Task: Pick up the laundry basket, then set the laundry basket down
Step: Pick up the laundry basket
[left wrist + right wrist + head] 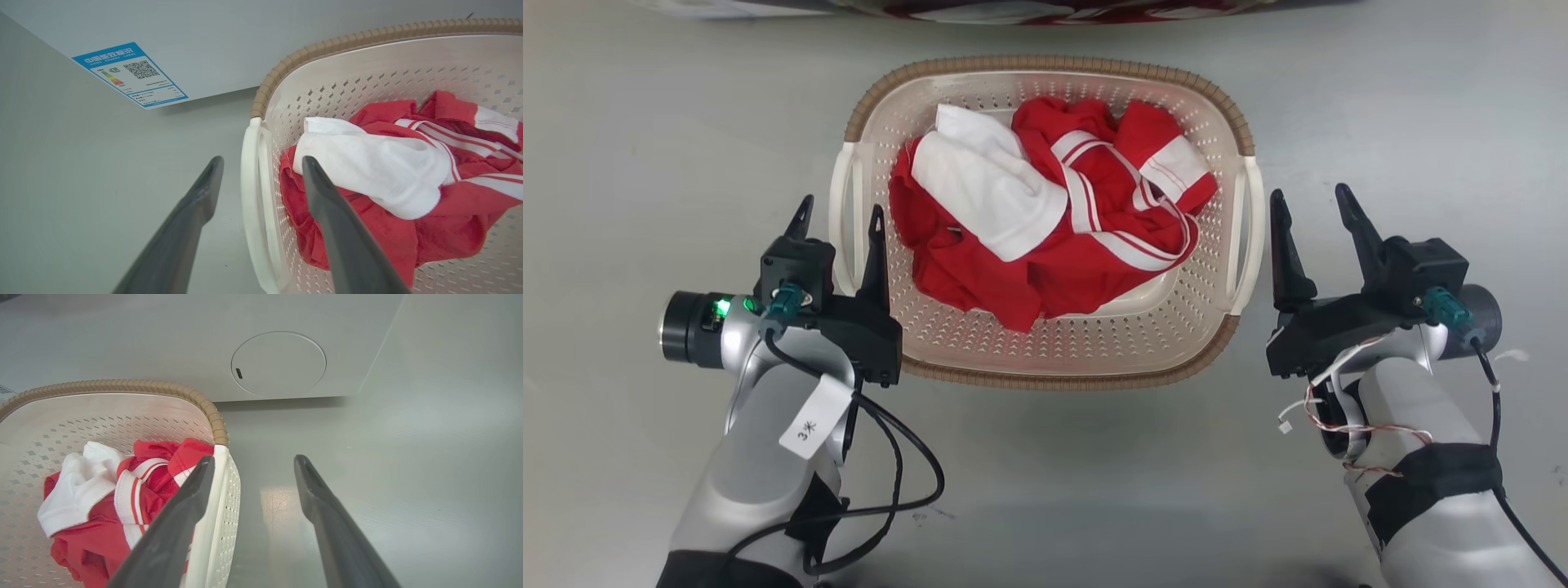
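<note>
Left gripper (840, 219) open, straddling laundry basket (1054, 63) left handle (834, 200), ready to clamp; right gripper (1309, 211) open, just outside right handle (1252, 237).

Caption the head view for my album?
Both open: left end effector straddling a handle of the laundry basket, right end effector beside it.

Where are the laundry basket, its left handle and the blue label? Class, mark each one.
laundry basket (1045, 380): head view, on the near brown rim.
left handle (248, 196): left wrist view, on the middle of the white bar.
blue label (130, 74): left wrist view, on the centre of the sticker.
</note>
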Robot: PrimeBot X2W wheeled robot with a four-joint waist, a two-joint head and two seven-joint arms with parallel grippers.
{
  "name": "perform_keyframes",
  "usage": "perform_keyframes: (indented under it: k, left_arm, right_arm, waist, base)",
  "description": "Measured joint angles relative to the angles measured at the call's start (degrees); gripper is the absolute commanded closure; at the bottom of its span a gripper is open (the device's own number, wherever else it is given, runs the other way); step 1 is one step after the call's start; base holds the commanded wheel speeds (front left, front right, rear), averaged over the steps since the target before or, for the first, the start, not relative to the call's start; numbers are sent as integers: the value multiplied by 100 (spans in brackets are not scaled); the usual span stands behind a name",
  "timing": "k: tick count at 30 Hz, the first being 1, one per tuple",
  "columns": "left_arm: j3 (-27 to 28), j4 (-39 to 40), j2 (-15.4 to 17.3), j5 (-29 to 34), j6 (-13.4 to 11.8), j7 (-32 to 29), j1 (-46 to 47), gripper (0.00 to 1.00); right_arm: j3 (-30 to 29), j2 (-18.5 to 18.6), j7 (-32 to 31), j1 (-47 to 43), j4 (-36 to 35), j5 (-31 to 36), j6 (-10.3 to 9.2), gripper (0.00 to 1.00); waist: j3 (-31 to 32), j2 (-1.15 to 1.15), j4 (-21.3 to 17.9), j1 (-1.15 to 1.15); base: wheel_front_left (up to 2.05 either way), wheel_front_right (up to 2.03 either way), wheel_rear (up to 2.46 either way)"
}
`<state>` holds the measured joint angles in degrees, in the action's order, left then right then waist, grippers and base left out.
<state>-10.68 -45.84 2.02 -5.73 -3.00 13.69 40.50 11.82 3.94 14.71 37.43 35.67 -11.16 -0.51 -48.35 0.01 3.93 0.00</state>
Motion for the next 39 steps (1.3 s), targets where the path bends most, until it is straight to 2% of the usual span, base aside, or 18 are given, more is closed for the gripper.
perform_keyframes:
  k: [11,21,39]
  left_arm:
    - [88,-566,-18,-52,-9,2,400,0]
    - [73,-981,-31,-138,7,3,611,0]
    - [-170,-1497,-49,-232,250,21,1015,0]
  right_arm:
    - [182,0,0,390,240,-29,-4,0]
    - [519,0,0,444,514,-255,-8,0]
    - [877,2,0,719,965,-680,-210,0]
  waist:
    - [-371,0,95,0]
    - [-453,-1,177,0]
    - [-602,-1,199,0]
  base:
    - [0,0,0]
    - [0,0,0]
    - [0,0,0]
